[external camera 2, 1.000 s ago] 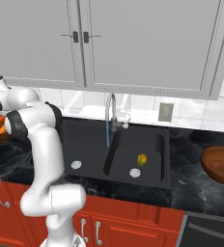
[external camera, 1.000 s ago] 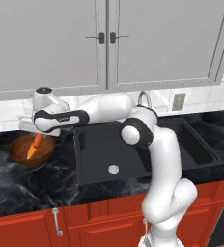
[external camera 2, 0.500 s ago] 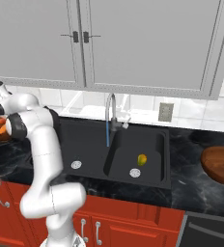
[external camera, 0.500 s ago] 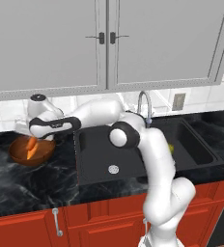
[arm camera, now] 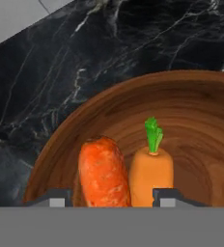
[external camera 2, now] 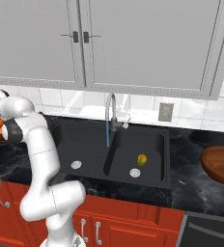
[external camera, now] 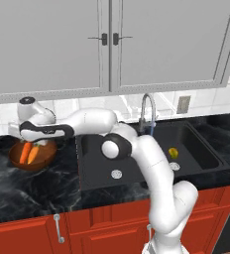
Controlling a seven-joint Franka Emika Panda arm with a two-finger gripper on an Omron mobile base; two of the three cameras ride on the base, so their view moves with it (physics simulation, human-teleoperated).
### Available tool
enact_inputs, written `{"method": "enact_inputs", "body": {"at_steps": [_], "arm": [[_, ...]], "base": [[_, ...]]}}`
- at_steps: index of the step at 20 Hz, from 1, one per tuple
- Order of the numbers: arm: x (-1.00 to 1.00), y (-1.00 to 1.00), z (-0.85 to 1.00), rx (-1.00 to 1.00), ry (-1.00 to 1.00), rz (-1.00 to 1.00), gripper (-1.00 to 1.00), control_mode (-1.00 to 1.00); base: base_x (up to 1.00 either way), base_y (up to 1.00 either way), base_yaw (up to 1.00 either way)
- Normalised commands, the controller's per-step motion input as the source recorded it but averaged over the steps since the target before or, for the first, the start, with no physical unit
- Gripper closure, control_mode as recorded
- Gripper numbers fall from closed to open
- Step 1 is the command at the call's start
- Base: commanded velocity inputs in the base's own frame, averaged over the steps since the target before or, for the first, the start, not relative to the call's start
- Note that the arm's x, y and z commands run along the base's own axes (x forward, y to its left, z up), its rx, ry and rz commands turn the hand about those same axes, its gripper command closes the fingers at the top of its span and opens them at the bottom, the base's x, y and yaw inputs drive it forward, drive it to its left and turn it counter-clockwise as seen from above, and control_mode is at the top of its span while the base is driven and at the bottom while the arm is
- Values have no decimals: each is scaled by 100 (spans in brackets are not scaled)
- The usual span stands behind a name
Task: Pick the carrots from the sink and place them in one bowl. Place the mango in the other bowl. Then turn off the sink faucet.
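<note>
While the pincer gapes, only the redder carrot lies fully between its tips

I am not finding any writing to read anywhere. No labels, brands, numbers or signs are showing on anything in front of me.

bowl: glossy grained wood | carrots: matt, slightly rough skin | counter: polished black veined stone | sink: matt black | faucet: shiny metal
</note>
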Motion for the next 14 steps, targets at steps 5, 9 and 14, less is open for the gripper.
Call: {"method": "enact_inputs", "body": {"at_steps": [5,9,14], "arm": [[-22,-27,14,0,0,-9,-100,-100],[-33,-38,19,0,0,-9,-100,-100],[-66,-74,13,0,0,-9,-100,-100]], "base": [[0,0,0],[0,0,0],[0,0,0]]}}
